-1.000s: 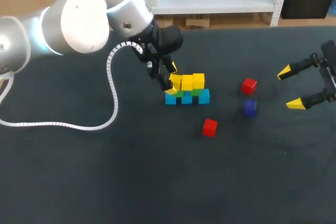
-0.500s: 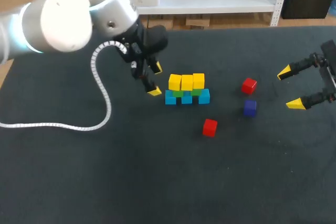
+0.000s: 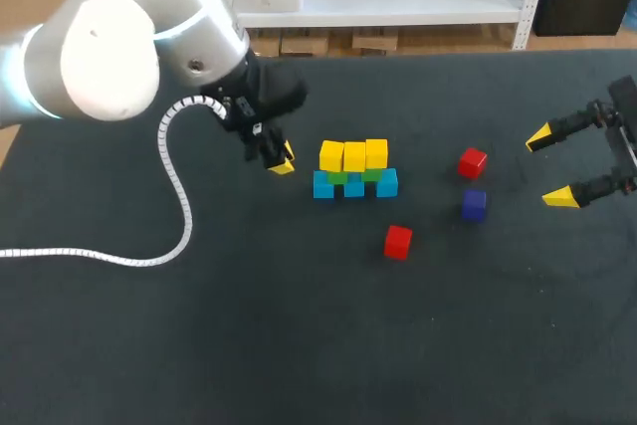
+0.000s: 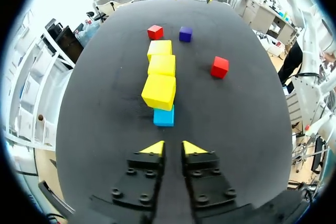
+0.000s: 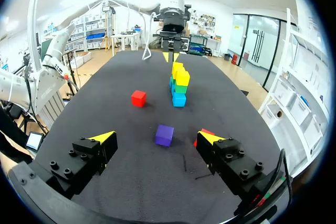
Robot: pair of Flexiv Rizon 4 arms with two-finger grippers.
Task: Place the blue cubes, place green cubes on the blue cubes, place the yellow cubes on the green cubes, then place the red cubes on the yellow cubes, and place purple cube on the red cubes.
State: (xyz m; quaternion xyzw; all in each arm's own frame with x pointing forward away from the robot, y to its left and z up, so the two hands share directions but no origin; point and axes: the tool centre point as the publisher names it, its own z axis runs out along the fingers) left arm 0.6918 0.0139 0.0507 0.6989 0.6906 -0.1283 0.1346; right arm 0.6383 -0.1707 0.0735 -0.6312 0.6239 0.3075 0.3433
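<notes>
Three blue cubes form a row mid-table, with green cubes on them and three yellow cubes on top. In the left wrist view the yellow cubes line up ahead of my left gripper, over a blue cube. My left gripper hangs just left of the stack, shut with nothing in it. One red cube and the purple cube lie right of the stack, and another red cube lies in front. My right gripper stands open at the table's right edge, with the purple cube ahead of it.
My left arm's white coiled cable trails over the table's left part. Dark bare tabletop spreads in front of the stack.
My left gripper has drawn back leftward from the yellow cubes and its fingers have come together. The right arm has kept still.
</notes>
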